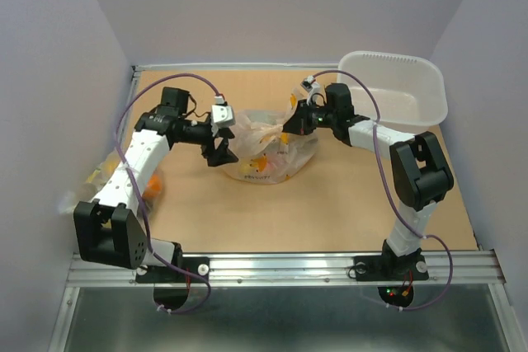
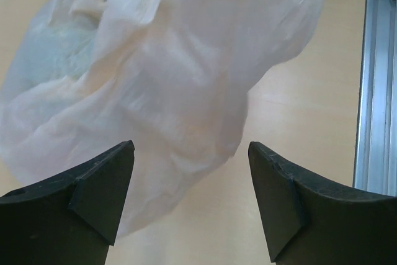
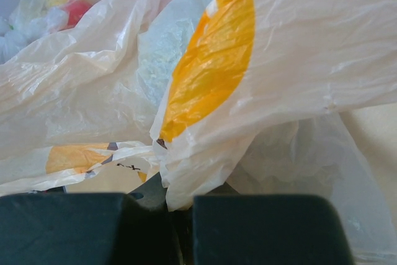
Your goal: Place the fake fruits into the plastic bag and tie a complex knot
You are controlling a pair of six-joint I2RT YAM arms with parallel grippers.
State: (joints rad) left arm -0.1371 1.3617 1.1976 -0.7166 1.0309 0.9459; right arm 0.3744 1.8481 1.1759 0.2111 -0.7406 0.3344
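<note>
Fingers left: wide apart | fingers right: pinching plastic bag

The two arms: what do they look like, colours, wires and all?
The left arm and right arm have white sections between chunky black joints. A thin purple cable loops along each. Each ends in two black wedge-shaped fingers.
</note>
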